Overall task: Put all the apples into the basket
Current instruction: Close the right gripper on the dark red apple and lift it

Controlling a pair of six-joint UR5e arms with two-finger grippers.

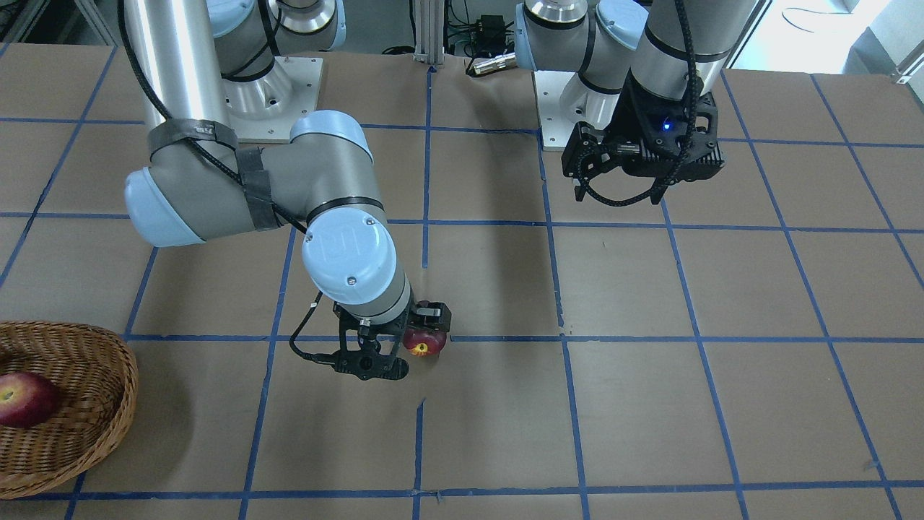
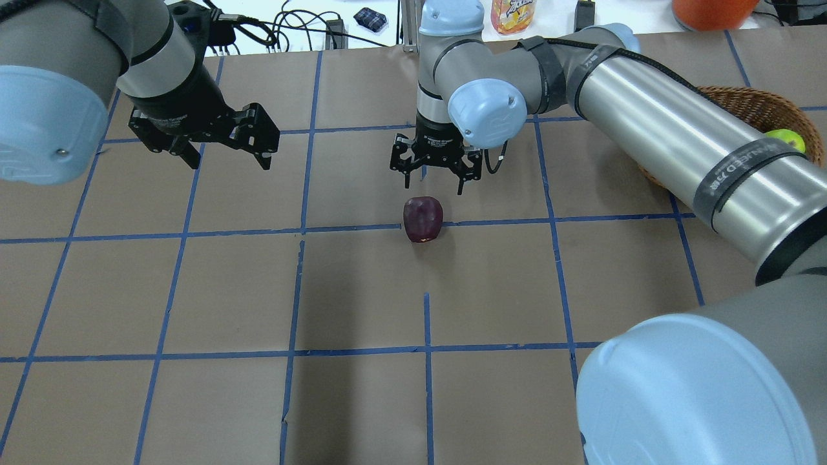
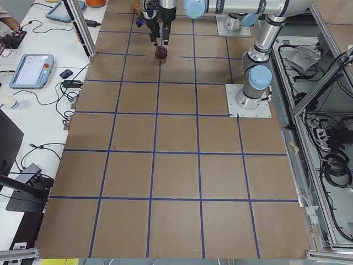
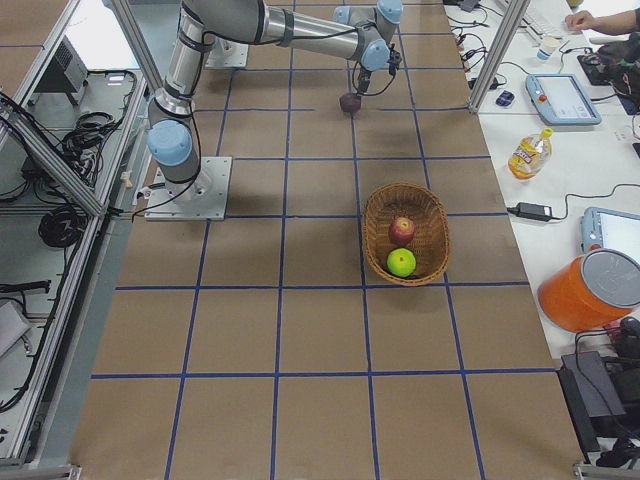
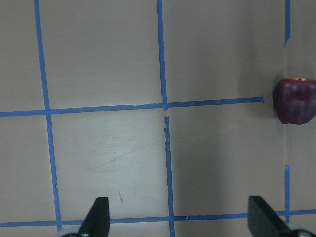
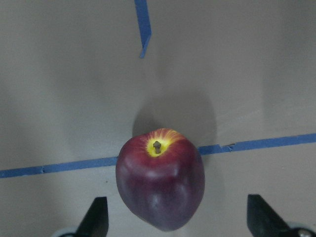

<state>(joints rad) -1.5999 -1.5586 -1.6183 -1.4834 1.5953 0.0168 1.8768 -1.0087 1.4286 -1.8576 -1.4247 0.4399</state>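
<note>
We are holding our right gripper (image 2: 434,184) low over the maroon apple (image 6: 160,185), fingers spread wide and grasping nothing. The apple is lying on its side on the bench (image 2: 362,290), directly under the gripper and between the lines of its two fingers. We are judging that no finger is touching it yet.

Off to that gripper's side, well apart from the apple, our left gripper (image 2: 229,155) is hanging above bare bench, likewise spread and empty.

Farthest from both grippers, out beyond the right arm, the basket (image 4: 370,232) is carrying the red apple (image 4: 402,230) and the green apple (image 4: 401,262), lying side by side.

So we are reckoning two of three apples done. The maroon one is waiting to be gripped, lifted and carried across to the basket, which is the whole of what is left.
</note>
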